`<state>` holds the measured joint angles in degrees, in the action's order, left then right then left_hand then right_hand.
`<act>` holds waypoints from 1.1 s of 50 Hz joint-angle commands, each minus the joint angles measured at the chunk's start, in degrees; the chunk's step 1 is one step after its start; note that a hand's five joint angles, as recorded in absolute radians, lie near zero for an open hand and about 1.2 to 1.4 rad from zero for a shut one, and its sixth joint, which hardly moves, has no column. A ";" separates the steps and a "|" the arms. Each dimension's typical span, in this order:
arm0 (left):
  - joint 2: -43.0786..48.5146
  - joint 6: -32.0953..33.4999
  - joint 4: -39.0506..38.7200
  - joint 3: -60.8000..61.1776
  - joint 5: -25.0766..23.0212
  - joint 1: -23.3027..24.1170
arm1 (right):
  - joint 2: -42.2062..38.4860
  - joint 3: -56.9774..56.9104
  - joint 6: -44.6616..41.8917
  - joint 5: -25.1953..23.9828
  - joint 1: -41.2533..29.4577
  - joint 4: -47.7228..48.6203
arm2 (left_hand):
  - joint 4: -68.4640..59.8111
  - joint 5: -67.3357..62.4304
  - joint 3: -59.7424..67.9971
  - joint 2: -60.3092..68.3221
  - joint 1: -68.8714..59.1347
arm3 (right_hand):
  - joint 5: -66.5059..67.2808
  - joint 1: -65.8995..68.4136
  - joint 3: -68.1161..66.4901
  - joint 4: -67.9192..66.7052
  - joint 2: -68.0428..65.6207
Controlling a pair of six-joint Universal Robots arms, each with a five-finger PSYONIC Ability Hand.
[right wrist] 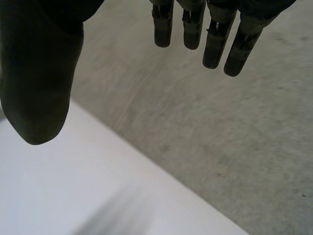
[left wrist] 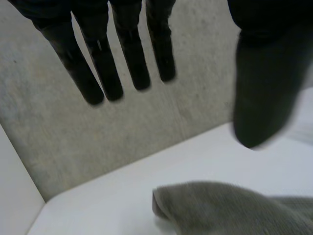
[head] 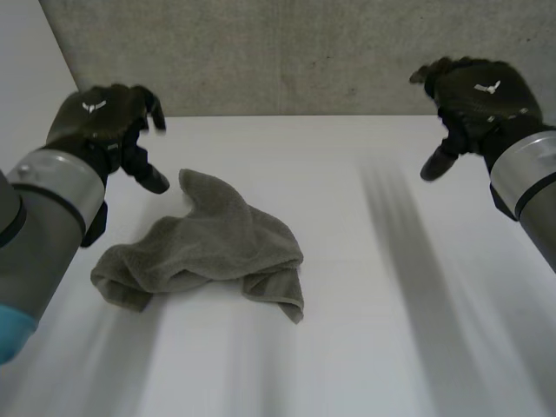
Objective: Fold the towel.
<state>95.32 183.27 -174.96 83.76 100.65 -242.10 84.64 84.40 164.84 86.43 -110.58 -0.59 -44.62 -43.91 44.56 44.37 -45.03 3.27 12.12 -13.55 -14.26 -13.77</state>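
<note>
Holds nothing as yet, with the left robot hand (head: 100, 122) wide open just beyond the crumpled towel (head: 208, 248) on the worktop (head: 391, 339) and the right robot hand (head: 476, 97) equally spread well apart, probably poised because the heap needs flattening first.

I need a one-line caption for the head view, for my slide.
Crumpled grey towel on the white table, left hand open beside it, right hand open well apart.
</note>
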 commanded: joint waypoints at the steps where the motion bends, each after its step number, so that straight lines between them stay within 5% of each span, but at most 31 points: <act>1: -4.52 2.96 0.67 9.90 -3.42 -0.65 | -1.41 0.50 -14.90 -5.04 -3.86 -13.29 | -8.30 1.00 8.36 8.55 -7.89 | -3.27 -2.12 3.55 4.26 3.77; 10: -7.61 12.01 0.41 25.55 -16.69 -6.71 | -8.61 2.25 -17.19 -9.96 -13.25 -20.42 | -9.00 0.30 9.06 9.25 -8.58 | -0.83 0.32 1.11 1.83 1.34; 18: -4.81 13.34 0.14 30.76 -21.46 -8.56 | -18.44 2.53 -15.61 -10.67 -18.70 -15.94 | -14.88 -5.58 14.94 15.13 -14.47 | 2.85 4.01 -2.57 -1.86 -2.35; 27: 2.67 12.81 -1.44 28.92 -21.37 -7.51 | -24.51 -0.81 -12.71 -9.97 -21.52 -11.28 | -12.70 -3.40 12.76 12.95 -12.28 | 7.58 8.73 -7.30 -6.58 -7.07; 35: 10.94 12.81 -8.12 23.38 -19.44 -5.66 | -31.46 -7.66 -10.25 -6.29 -22.05 -9.52 | 5.47 14.77 -5.41 -5.22 5.88 | 7.58 8.73 -7.30 -6.58 -7.07; 43: 19.80 12.99 -15.93 14.52 -7.41 -5.66 | -35.24 -12.85 -9.54 1.09 -21.96 -5.13 | 7.65 16.95 -7.60 -7.41 8.07 | 7.58 8.73 -7.30 -6.58 -7.07; 55: 25.17 13.08 -19.28 6.95 -5.29 -5.31 | -37.27 -14.88 -9.37 4.10 -21.70 -0.11 | 7.65 16.95 -7.60 -7.41 8.07 | 13.30 14.45 -13.02 -12.30 -12.79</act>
<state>118.17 196.31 -193.43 93.75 95.54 -247.75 48.46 70.20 155.41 90.29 -132.35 -1.87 -43.15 -42.16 42.90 42.96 -42.85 15.63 24.18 -25.01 -25.08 -24.67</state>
